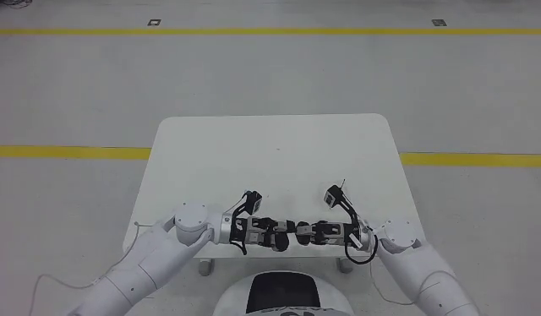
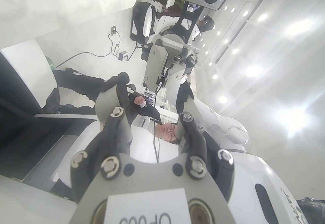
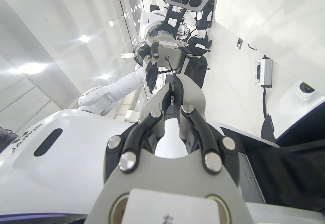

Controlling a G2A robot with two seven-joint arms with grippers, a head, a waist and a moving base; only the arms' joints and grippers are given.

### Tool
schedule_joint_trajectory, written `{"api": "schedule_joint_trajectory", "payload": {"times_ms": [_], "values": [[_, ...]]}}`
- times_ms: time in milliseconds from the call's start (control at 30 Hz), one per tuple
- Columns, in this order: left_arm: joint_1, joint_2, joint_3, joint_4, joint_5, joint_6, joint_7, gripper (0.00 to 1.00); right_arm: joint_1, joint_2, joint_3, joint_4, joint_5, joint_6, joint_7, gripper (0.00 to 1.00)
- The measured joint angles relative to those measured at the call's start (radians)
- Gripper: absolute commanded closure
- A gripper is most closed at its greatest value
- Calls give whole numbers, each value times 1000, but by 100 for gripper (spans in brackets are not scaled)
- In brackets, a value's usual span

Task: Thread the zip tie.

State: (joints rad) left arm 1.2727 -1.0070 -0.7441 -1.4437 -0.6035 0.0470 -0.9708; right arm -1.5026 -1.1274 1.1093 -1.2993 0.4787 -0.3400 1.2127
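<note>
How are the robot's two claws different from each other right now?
The left gripper has its two fingers spread wide apart, while the right gripper has its fingers pressed together at the tips. The left gripper holds nothing in its gap; whether the right gripper pinches anything, I cannot tell. Both have two fingers, black links and a grey base.

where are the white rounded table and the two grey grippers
white rounded table (image 1: 270,151), top view, bare middle of its top
grey left gripper (image 2: 154,81), left wrist view, midway between fingertips
grey right gripper (image 3: 173,88), right wrist view, midway between fingertips
</note>
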Motion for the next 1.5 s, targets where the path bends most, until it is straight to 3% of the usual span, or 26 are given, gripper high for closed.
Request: {"api": "schedule_joint_trajectory", "payload": {"times_ms": [533, 1500], "values": [[-4, 2, 5, 4, -9, -15, 2, 82, 10, 0, -16, 16, 2, 0, -8, 100], [-9, 5, 17, 8, -23, -35, -8, 89, 39, 3, -56, 55, 33, 8, -2, 100]]}}
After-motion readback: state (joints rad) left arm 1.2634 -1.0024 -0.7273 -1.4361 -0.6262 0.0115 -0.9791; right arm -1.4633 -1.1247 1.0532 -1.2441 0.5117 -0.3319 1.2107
